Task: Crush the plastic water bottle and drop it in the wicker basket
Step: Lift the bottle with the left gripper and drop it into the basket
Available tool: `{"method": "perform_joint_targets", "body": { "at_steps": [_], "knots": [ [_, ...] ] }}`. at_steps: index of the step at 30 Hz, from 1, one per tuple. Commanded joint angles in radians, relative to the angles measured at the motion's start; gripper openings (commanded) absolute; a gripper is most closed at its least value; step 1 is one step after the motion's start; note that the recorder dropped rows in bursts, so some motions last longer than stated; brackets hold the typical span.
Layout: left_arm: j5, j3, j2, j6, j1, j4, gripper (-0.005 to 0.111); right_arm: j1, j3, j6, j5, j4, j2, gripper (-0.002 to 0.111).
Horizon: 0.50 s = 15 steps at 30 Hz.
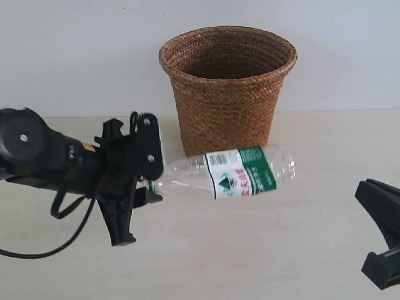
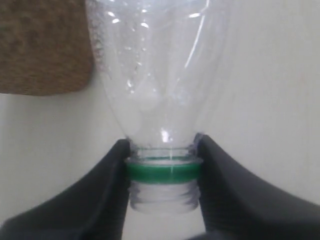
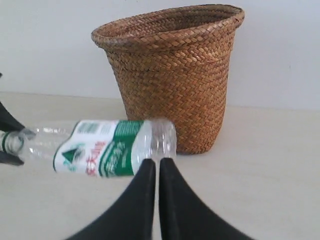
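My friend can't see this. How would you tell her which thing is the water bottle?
Find the big brown wicker basket standing at the back of the table. Just in front of it, the left gripper holds a clear plastic water bottle sideways by its neck. It's the only see-through thing, with a white-and-green label.

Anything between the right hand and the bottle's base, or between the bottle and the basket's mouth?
Nothing visible in either path. The left hand grips the plastic water bottle by its neck, level, in front of the wicker basket; the right hand is shut.
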Motion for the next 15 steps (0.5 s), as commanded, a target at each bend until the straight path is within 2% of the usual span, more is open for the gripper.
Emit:
{"method": "perform_joint_targets", "body": {
  "at_steps": [1, 7, 15],
  "knots": [
    [0.011, -0.003, -0.16, -0.071, -0.002, -0.017, 0.004, -0.004, 0.008, 0.01, 0.085, -0.011, -0.028, 0.0],
    [-0.098, -0.055, -0.301, -0.172, -0.002, -0.018, 0.004, -0.004, 0.008, 0.01, 0.119, -0.011, -0.028, 0.0],
    [-0.131, -0.276, -0.205, -0.241, -0.002, -0.021, 0.004, -0.004, 0.008, 0.024, 0.115, -0.011, -0.028, 0.0]
  ]
}}
